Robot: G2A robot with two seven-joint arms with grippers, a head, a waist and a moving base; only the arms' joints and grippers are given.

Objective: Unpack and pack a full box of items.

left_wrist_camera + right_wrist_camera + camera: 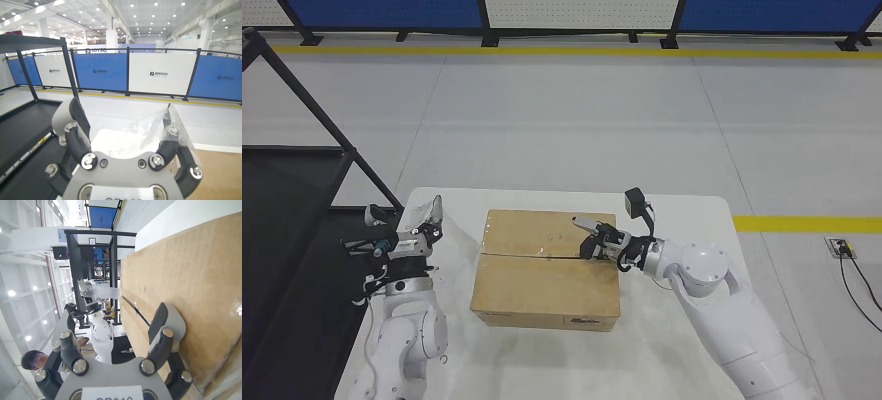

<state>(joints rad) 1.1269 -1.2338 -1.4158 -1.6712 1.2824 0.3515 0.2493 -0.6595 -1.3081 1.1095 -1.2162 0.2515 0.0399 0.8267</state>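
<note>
Bright, even, lit from rows of ceiling lamps (151, 23). Glares blank white on the table (107, 138), shines off tape (236, 309) on the box (189, 275). Bows straight lines at wrist-view edges.

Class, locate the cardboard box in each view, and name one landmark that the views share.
Top view: cardboard box at the centre, on the white table.
Left wrist view: its brown top beside the left hand.
Right wrist view: box close alongside the right hand.
Shared landmark: black rack.
</note>
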